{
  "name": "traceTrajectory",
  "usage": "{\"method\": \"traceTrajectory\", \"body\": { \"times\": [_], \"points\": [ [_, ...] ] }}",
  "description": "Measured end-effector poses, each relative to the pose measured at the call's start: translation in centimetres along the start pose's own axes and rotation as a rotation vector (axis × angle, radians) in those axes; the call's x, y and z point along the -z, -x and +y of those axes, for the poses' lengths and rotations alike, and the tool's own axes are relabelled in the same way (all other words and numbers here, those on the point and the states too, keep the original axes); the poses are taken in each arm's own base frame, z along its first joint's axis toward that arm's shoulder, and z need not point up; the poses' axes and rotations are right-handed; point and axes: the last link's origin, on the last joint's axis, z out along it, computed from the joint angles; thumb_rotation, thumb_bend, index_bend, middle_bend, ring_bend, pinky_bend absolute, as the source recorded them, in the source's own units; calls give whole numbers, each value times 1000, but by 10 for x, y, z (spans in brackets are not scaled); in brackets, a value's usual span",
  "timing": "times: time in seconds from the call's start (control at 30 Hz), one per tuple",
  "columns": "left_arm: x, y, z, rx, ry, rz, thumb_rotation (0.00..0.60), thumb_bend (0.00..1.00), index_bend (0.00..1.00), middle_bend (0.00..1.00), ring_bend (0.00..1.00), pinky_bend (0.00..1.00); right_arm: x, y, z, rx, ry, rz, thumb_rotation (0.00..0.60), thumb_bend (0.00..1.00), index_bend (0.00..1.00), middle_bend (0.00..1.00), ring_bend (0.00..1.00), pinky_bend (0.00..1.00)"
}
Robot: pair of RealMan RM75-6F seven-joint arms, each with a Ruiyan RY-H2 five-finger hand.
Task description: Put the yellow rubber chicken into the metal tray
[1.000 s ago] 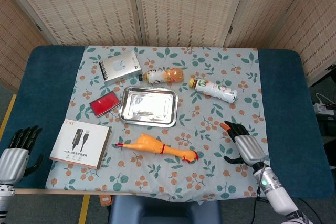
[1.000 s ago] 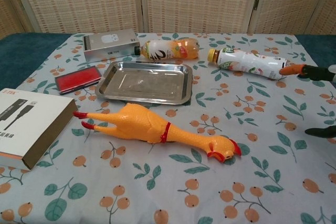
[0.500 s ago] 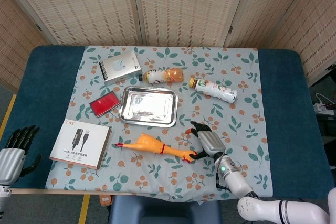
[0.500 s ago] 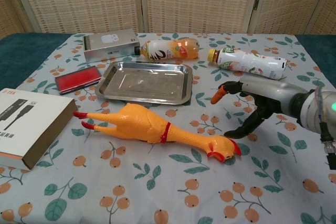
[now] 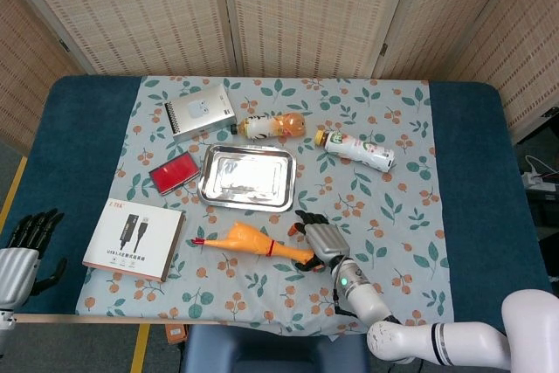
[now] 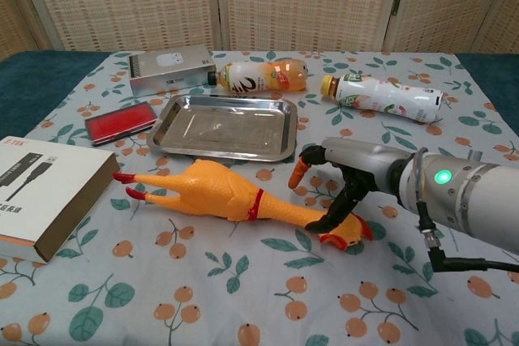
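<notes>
Yellow rubber chicken (image 6: 235, 198), red-footed with a red collar and comb, lies flat on the leaf-print cloth near the desk's front, feet left, head right. Over its head sits the right hand (image 6: 336, 180), fingers (image 6: 302, 169) arched around the neck without a clear clamp. Just beyond lies the shiny metal tray (image 6: 223, 127). A red flat case (image 6: 120, 122) and a white cable box (image 6: 45, 192) lie left; two bottles rest farther back. The left hand (image 5: 22, 251) waits spread at the desk's near-left edge.
</notes>
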Motion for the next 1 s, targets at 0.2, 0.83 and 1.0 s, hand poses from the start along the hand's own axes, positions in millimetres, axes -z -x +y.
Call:
{"method": "traceTrajectory", "body": {
  "times": [0.2,0.83,1.0],
  "points": [
    [0,0,1,-1,1,0,600,449,0,0,0,34,-5,6,-2,24,2,-7,600,176,381,0,0,0],
    [-1,0,0,1,-4,0,600,449,0,0,0,34,-7,5,4,147,56,88,600,258,823,336,251,376],
    [-1,1,0,-3,-4,-4,600,448,0,0,0,34,-3,-2,4,154,40,142,600,272,892,496,550,692]
  ]
}}
